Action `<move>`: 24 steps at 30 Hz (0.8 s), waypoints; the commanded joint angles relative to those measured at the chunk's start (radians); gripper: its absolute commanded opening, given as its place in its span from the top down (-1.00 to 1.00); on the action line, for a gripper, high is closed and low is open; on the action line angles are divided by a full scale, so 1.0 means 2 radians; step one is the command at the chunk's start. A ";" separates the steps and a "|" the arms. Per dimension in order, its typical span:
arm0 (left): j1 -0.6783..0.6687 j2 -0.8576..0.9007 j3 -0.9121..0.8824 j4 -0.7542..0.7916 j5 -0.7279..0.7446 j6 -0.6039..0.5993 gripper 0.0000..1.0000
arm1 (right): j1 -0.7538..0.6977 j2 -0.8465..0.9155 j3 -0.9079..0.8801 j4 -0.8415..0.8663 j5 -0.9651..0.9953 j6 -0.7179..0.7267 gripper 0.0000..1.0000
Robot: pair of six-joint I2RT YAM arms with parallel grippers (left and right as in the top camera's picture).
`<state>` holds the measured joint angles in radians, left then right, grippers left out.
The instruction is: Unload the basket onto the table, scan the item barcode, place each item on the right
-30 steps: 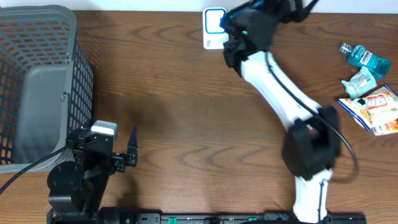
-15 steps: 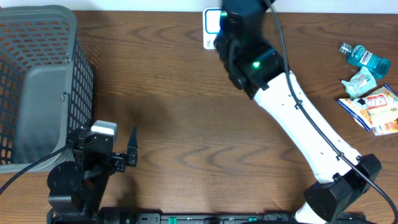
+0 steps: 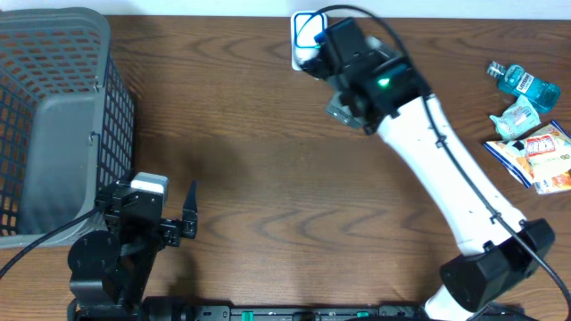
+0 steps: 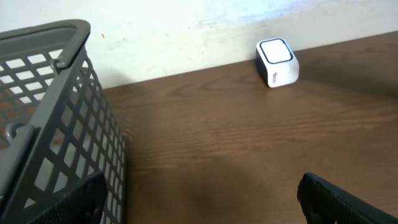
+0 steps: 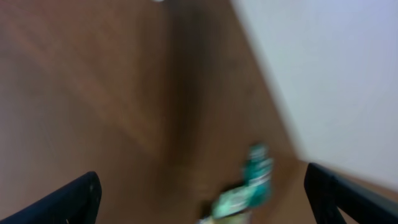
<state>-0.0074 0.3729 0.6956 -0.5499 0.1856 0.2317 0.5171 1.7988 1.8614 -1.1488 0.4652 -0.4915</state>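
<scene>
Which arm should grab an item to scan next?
Right, probably: bottle and packets lie on its side, and the right gripper is open. The left gripper sits across the table by the basket.

1. Setting: a robotics test bench laid out as a mock shop checkout.
2. Bench evidence: a black left arm and a white right arm are mounted at the near edge of a wood-grain table, which stands against a plain white wall.
3. Checkout evidence: the table carries a small white barcode scanner, a grey plastic mesh basket, a blue mouthwash bottle and snack packets.
</scene>
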 commanded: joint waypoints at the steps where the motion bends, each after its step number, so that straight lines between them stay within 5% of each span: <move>1: 0.000 -0.001 0.003 0.002 0.006 -0.005 -0.96 | -0.040 -0.029 0.002 -0.026 -0.077 0.096 -0.98; 10: 0.000 -0.001 0.003 0.002 0.006 -0.005 -0.96 | -0.082 -0.186 0.002 -0.065 -0.162 0.141 -0.99; 24: 0.000 -0.001 0.003 0.002 0.006 -0.005 -0.96 | -0.081 -0.436 0.002 -0.101 -0.163 0.238 -0.99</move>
<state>-0.0074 0.3729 0.6956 -0.5495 0.1856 0.2317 0.3519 0.9852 1.8622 -1.3388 0.1493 -0.0750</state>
